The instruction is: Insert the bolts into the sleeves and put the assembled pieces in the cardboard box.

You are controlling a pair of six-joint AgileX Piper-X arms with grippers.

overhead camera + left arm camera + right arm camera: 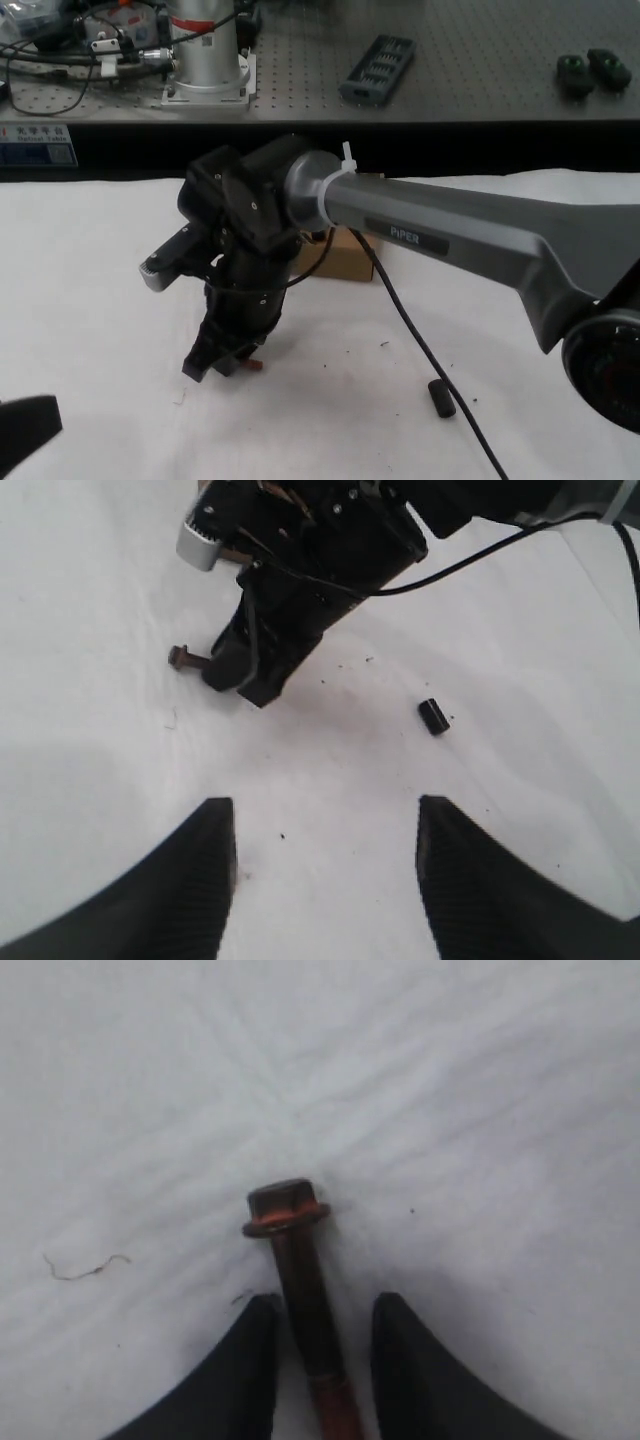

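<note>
So, closest in, the left gripper (pixel 325 805) sits over the white cloth (pixel 120 300) with its two black ribbed fingers (pixel 200 880) spread wide and nothing between them. A little further out, the short black cylindrical sleeve (pixel 433 717) lies on the cloth by itself, and a thin black cable (pixel 420 340) trails past just beside it.

Next up is the right gripper (pixel 328 1305), pointing down with its tip right at the cloth. The rusty brown flanged hex-head bolt (pixel 298 1260) is there. Its shank runs in at the tip and its head pokes out over the cloth. The gripper isn't actually clamped on the bolt yet, just closing around it. Bolt and sleeve are well apart, so nothing is assembled.

Behind the right arm's wrist sits the small brown cardboard box (pixel 345 262), partly hidden by the arm, and I can't see inside it.

Way at the back is the grey perforated bench (pixel 480 60). It's got a black ridged tray (pixel 378 68), a silver metal post (pixel 205 45) and two dark round pieces (pixel 595 72) on it.
</note>
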